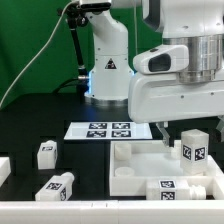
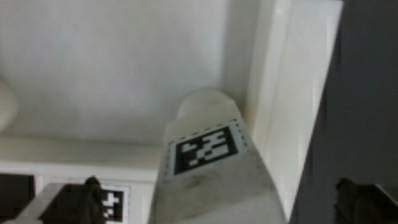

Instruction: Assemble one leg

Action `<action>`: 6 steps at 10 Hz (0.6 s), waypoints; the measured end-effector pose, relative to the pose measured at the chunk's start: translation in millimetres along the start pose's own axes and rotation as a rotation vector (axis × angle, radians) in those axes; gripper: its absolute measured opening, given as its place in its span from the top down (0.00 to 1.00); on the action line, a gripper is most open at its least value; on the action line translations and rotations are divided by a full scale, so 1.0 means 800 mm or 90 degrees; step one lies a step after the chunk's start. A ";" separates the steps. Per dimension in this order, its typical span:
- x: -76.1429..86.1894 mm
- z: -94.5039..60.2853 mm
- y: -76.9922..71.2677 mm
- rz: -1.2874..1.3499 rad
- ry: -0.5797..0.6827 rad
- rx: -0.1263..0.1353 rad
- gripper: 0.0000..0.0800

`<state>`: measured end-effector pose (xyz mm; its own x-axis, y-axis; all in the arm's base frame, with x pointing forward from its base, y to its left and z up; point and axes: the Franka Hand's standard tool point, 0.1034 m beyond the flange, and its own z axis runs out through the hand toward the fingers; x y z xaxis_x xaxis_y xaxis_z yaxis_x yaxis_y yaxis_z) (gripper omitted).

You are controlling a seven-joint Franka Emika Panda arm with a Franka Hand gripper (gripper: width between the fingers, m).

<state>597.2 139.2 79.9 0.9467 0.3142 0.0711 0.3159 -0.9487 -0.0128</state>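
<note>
In the exterior view, the gripper hangs over the tray, its fingers behind the tray's far rim; the jaws are wide open. One leg stands upright in the tray's right part. Two more legs lie on the table, left of the tray. The marker board lies behind.

In the wrist view, a tagged leg sits between the fingertips, against the tray; contact is unclear.

My leg is white with a black-and-white square tag; the tray-like part is white, the table black.
</note>
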 end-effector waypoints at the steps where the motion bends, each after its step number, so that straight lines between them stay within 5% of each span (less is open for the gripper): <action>1: 0.001 0.000 0.000 -0.029 0.001 -0.004 0.19; 3: 0.001 0.000 0.000 -0.040 0.000 -0.006 0.51; 6: 0.000 0.001 0.000 -0.040 -0.001 -0.006 0.64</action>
<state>597.4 138.8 79.1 0.9250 0.3733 0.0701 0.3742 -0.9273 0.0008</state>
